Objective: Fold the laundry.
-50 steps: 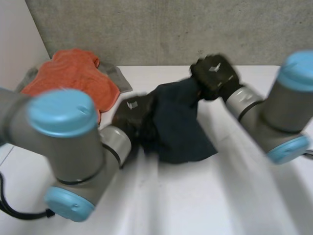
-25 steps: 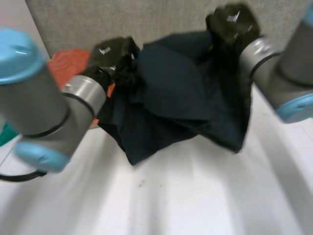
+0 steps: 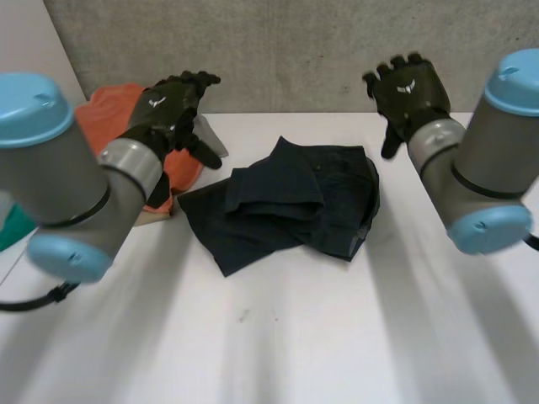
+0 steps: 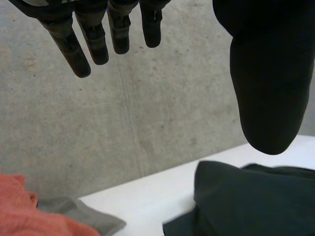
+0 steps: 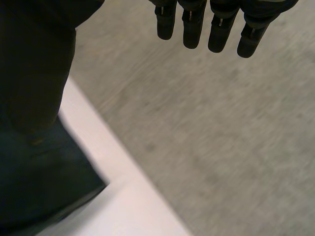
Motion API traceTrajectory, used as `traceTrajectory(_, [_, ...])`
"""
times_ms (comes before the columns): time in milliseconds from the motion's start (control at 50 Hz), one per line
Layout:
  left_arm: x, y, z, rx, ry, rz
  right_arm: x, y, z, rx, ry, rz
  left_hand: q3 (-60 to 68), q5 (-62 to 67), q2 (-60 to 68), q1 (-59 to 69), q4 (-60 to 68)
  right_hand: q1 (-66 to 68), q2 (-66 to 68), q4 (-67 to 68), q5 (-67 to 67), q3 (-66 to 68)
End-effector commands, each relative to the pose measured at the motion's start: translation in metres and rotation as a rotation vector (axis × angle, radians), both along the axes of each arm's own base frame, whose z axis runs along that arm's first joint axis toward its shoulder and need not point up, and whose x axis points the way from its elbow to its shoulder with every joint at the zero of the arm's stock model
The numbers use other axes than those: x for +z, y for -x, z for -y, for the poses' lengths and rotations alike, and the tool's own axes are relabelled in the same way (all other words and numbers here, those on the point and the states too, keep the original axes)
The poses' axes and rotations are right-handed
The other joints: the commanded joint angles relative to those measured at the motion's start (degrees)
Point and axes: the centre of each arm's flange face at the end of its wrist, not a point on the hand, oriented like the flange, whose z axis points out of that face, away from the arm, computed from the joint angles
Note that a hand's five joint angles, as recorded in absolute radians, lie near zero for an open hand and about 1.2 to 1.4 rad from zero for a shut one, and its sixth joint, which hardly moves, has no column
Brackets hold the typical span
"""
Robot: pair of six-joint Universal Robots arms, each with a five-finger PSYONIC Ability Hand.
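A dark navy garment [image 3: 290, 206] lies crumpled on the white table [image 3: 278, 337] at the middle back, loosely doubled over itself. My left hand [image 3: 168, 105] hovers above the table to the garment's left, fingers [image 4: 91, 37] straight and spread, holding nothing. My right hand [image 3: 406, 88] is raised near the wall beyond the garment's right side, fingers [image 5: 216, 24] straight, empty. The garment [image 4: 251, 201] lies under the left hand's thumb, and its edge [image 5: 39, 182] sits below the right hand's thumb.
An orange towel [image 3: 118, 126] lies heaped on a grey cloth [image 3: 206, 135] at the back left of the table; both the towel [image 4: 29, 216] and the grey cloth [image 4: 81, 214] appear again below the left hand. A concrete wall [image 3: 286, 50] stands right behind the table.
Both hands held the navy garment up in the air, then let go. The garment has dropped onto the table in a crumpled heap, and both hands now stand open above it.
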Motion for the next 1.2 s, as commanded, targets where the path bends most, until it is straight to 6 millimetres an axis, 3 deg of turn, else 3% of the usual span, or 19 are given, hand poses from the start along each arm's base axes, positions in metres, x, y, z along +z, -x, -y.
traceTrajectory(20, [-0.027,-0.003,-0.048,-0.060,-0.056,0.131,-0.041,0.022,-0.047,-0.003,-0.324,-0.113,0.5,0.3,0.7,1.7,0.9,-3.1,-2.3,-2.0,-2.7,-2.2])
traceTrajectory(40, [-0.036,0.008,-0.063,-0.108,-0.045,0.182,-0.046,0.023,-0.051,-0.004,-0.353,-0.117,0.3,0.1,0.6,1.5,0.7,-2.2,-1.3,-1.1,-1.8,-1.2])
traceTrajectory(100, [-0.050,0.026,-0.079,-0.177,0.001,0.250,-0.064,0.026,-0.064,-0.004,-0.440,-0.109,0.5,0.3,0.7,1.7,0.9,0.9,1.7,1.9,1.3,1.8])
traceTrajectory(160, [-0.062,0.039,-0.083,-0.210,0.051,0.295,-0.077,0.029,-0.071,-0.016,-0.495,-0.068,0.6,0.5,0.9,1.9,1.0,1.0,1.9,2.1,1.4,2.0])
traceTrajectory(300, [-0.082,0.069,-0.063,-0.226,0.203,0.360,-0.100,0.027,-0.076,-0.017,-0.490,0.018,2.1,2.0,2.4,3.4,2.5,1.2,2.0,2.3,1.6,2.1])
traceTrajectory(460, [-0.114,0.101,-0.032,-0.229,0.279,0.439,-0.134,0.000,-0.080,0.064,-0.398,0.027,6.0,5.8,6.3,7.2,6.4,4.2,5.0,5.3,4.6,5.1])
traceTrajectory(540, [-0.128,0.107,-0.021,-0.223,0.330,0.506,-0.149,-0.005,-0.077,0.075,-0.400,0.020,18.6,18.4,18.9,19.8,19.0,11.3,12.1,12.4,11.7,12.2])
traceTrajectory(600, [-0.133,0.112,-0.011,-0.224,0.380,0.515,-0.155,-0.008,-0.073,0.080,-0.379,0.011,42.9,42.7,43.2,44.1,43.3,19.0,19.8,20.1,19.4,19.9])
traceTrajectory(620, [-0.133,0.114,-0.007,-0.219,0.401,0.502,-0.155,-0.010,-0.071,0.083,-0.351,0.005,53.8,53.7,54.1,55.1,54.2,29.9,30.7,30.9,30.2,30.8])
traceTrajectory(660, [-0.131,0.114,0.002,-0.199,0.422,0.487,-0.156,-0.014,-0.071,0.092,-0.319,-0.006,61.2,61.0,61.4,62.4,61.6,46.7,47.5,47.8,47.1,47.6])
traceTrajectory(680, [-0.129,0.112,0.009,-0.179,0.438,0.478,-0.154,-0.015,-0.068,0.094,-0.282,-0.011,65.0,64.8,65.3,66.2,65.4,62.4,63.3,63.5,62.8,63.4])
traceTrajectory(700, [-0.122,0.105,0.024,-0.133,0.463,0.463,-0.153,-0.016,-0.067,0.094,-0.264,-0.012,67.4,67.2,67.6,68.6,67.8,66.9,67.7,68.0,67.3,67.8])
traceTrajectory(760, [-0.108,0.086,0.057,-0.036,0.499,0.445,-0.148,-0.013,-0.064,0.083,-0.225,-0.029,67.4,67.2,67.6,68.6,67.8,66.9,67.7,68.0,67.3,67.8])
traceTrajectory(780, [-0.098,0.071,0.079,0.039,0.518,0.433,-0.149,-0.012,-0.065,0.079,-0.223,-0.036,67.4,67.2,67.6,68.6,67.8,66.9,67.7,68.0,67.3,67.8])
traceTrajectory(860, [-0.071,0.044,0.119,0.187,0.558,0.388,-0.143,-0.010,-0.066,0.067,-0.213,-0.037,67.4,67.2,67.6,68.6,67.8,66.9,67.7,68.0,67.3,67.8])
traceTrajectory(920, [-0.065,0.036,0.129,0.212,0.564,0.361,-0.134,-0.009,-0.068,0.069,-0.197,-0.031,67.4,67.2,67.6,68.6,67.8,66.9,67.7,68.0,67.3,67.8])
traceTrajectory(980, [-0.070,0.029,0.132,0.212,0.534,0.352,-0.126,-0.008,-0.070,0.070,-0.185,-0.025,26.2,26.0,26.5,27.4,26.6,66.9,67.7,68.0,67.3,67.8])
traceTrajectory(1000, [-0.071,0.030,0.127,0.196,0.517,0.355,-0.122,-0.008,-0.070,0.071,-0.178,-0.019,-2.6,-2.8,-2.4,-1.4,-2.2,66.9,67.7,68.0,67.3,67.8])
traceTrajectory(1200, [-0.060,0.024,0.062,0.083,0.431,0.397,-0.109,-0.008,-0.069,0.068,-0.177,-0.013,-0.7,-0.9,-0.5,0.5,-0.3,66.9,67.7,68.0,67.3,67.8])
